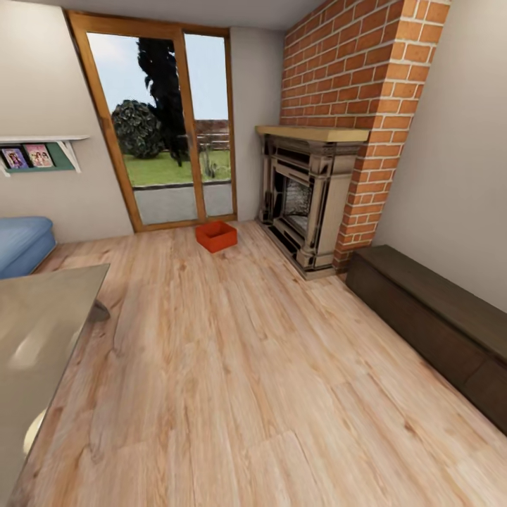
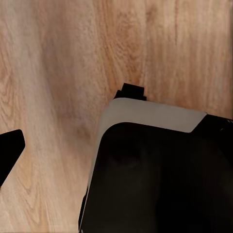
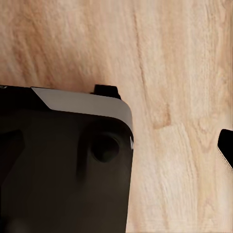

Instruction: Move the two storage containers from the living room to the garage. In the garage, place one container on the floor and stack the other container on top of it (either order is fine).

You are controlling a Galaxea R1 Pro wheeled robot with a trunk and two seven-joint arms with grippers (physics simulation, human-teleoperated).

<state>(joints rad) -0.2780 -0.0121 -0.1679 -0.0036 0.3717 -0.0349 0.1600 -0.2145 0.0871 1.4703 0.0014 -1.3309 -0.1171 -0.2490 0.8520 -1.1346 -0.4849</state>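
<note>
While I drive toward the far end of the living room (image 1: 232, 366), the plank floor takes up most of what I see from the head camera, open all the way to the glass doors (image 1: 165, 127). I read this as the approach leg: nothing is picked up yet, and the garage has not come into sight.

Largest around me are the brick chimney (image 1: 366, 77) with its fireplace (image 1: 306, 201), then the long dark bench (image 1: 436, 317) along the right wall, and the glossy table (image 1: 39, 338) close on my left. A blue sofa (image 1: 24, 243) sits behind that table, under a small wall shelf (image 1: 46, 151).

One orange bin (image 1: 216, 236) rests on the planks just in front of the doors, beside the fireplace, probably left there as a pick-up spot. It lies far ahead of both sets of fingers. I see no second bin from here.

Both wrist cameras look down at bare planks past the robot's dark body. A black tip shows at the edge of each, but I cannot tell how far either pair of fingers is spread; nothing appears to be held.

The table corner is my main hazard as I roll on.
</note>
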